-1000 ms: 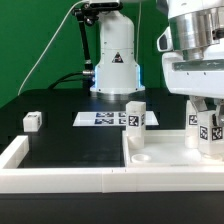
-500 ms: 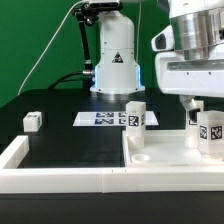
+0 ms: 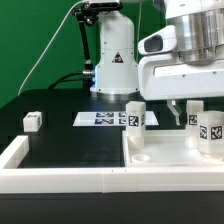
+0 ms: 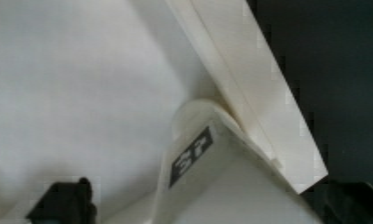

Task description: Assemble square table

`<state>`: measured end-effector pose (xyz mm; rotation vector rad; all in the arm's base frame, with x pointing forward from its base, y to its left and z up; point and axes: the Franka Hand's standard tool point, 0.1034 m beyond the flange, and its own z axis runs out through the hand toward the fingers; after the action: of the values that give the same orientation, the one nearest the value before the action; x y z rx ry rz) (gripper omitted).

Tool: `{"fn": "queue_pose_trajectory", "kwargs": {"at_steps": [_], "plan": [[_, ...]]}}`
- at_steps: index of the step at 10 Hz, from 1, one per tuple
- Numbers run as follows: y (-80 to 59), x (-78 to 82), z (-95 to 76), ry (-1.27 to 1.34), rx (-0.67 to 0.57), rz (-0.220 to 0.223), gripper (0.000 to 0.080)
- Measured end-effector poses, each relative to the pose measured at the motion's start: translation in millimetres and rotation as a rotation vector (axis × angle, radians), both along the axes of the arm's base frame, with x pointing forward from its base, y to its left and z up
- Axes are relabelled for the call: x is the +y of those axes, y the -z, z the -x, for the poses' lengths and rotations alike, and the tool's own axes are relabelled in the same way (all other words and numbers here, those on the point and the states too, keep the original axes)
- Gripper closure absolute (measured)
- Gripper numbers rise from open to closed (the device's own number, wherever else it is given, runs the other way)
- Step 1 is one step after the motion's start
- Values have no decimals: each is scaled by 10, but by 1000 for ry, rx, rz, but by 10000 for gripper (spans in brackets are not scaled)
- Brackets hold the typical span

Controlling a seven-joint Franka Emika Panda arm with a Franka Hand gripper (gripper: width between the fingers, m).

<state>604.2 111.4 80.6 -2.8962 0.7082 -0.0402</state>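
Presently the work stands at the leg-fitting stage. The slab (image 3: 172,158) lies at the desk's (image 3: 60,140) front corner on the exterior view's right, close against the border wall (image 3: 60,178). One leg (image 3: 135,116) stands upright at the slab's far corner on the exterior view's left. A second leg (image 3: 208,130) stands upright toward the far corner on that view's right. A third leg (image 3: 33,120) sits loose near the desk's edge on the exterior view's left, well apart from the slab. The socket (image 3: 140,157) at the slab's near corner on that side is empty.

The gripper (image 3: 187,112) is at the leg on the slab's near right corner. Its jaws are spread wide, clear of the leg and holding nothing. The wrist view agrees: that leg (image 4: 201,150) sits tucked into the corner of the slab's raised edge (image 4: 236,60), and both fingers stand off to the sides with no contact.

Judgement: that leg is placed and stands free of the gripper. Whether it is fully seated cannot be told. The next move calls for turning the gripper further around the same leg with the jaws kept apart and straddling it squarely. The jaws then close on it.
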Motion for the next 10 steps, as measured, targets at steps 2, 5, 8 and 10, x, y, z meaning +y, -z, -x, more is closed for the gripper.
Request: {"fn": "queue_pose_trajectory", "kwargs": {"at_steps": [2, 5, 8, 10], "plan": [[0, 2, -1, -109, -16, 10, 151], [1, 64, -25, -396, -67, 73, 151], [5, 67, -22, -636, -91, 109, 151], [5, 60, -23, -642, -92, 109, 264]]}}
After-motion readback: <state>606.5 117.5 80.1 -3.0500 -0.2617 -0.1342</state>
